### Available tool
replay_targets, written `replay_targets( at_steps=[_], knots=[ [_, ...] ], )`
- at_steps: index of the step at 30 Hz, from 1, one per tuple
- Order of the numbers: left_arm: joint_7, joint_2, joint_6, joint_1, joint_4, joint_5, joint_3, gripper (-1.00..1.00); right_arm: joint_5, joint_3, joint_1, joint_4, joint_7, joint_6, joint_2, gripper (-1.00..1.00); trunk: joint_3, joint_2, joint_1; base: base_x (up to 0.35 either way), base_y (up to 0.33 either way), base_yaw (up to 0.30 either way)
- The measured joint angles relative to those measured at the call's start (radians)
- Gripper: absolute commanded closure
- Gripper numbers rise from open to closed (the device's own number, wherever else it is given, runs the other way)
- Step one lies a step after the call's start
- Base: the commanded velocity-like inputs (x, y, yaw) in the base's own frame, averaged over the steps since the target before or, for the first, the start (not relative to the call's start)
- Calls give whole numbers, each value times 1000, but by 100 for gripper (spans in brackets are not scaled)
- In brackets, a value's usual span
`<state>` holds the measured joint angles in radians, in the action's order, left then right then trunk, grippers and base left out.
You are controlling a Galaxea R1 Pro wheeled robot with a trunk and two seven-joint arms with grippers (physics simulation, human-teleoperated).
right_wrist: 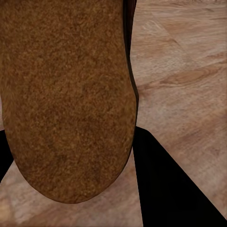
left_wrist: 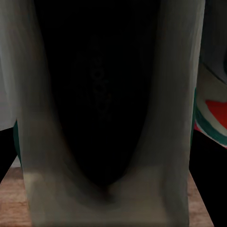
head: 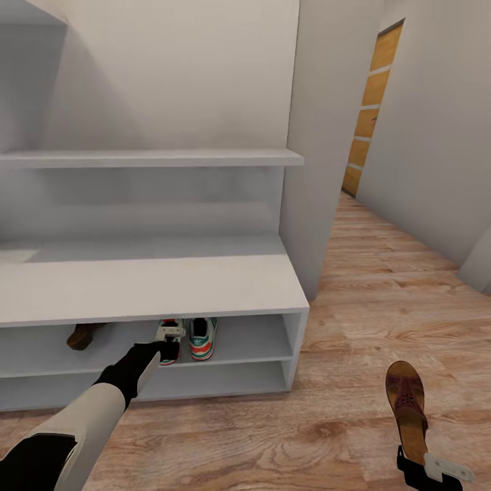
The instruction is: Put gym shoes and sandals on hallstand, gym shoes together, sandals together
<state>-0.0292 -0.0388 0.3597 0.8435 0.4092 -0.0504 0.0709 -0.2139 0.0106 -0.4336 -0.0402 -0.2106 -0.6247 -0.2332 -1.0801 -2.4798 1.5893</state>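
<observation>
Head view: light-grey hallstand (head: 157, 290) with bench top and open shelves at 10 o'clock. Left claw (head: 168, 341) on white lace-up sneaker (head: 170, 341) on upper low shelf; twin sneaker (head: 203, 338) just beside, heels outward, long axes running into shelf. Brown sandal (head: 83, 335) on same shelf, at 9 o'clock from the sneakers. Right claw (head: 436, 469) clamps heel of second flat brown sandal (head: 407, 409), toe pointing 12 o'clock, over wood-plank floor (head: 341, 409).

Left wrist view: sneaker close between black fingers (left_wrist: 33, 142); grip probably closed, cannot tell.

Right wrist view: tan footbed fills centre. Sandal likely light, thin, flexy; heel hold suits.
</observation>
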Motion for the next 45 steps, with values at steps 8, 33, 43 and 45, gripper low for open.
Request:
replay_targets(
  at_steps=[8, 33, 43, 45],
  knots=[
    [0, 0, -1, -1, 0, -1, 0, 100, 0, 0, 0, 0, 0, 0, 0, 100, 0, 0, 0, 138, 0, 0],
    [0, 0, -2, -1, 0, -1, 0, 100, 0, 0, 0, 0, 0, 0, 0, 100, 0, 0, 0, 48, 0, 0],
    [1, 1, -4, -2, 0, -2, 0, 100, 0, 0, 0, 0, 0, 0, 0, 100, 0, 0, 0, 11, 0, 0],
    [1, 1, -4, -2, 0, -2, 0, 100, 0, 0, 0, 0, 0, 0, 0, 100, 0, 0, 0, 0, 0, 0]
  ],
)
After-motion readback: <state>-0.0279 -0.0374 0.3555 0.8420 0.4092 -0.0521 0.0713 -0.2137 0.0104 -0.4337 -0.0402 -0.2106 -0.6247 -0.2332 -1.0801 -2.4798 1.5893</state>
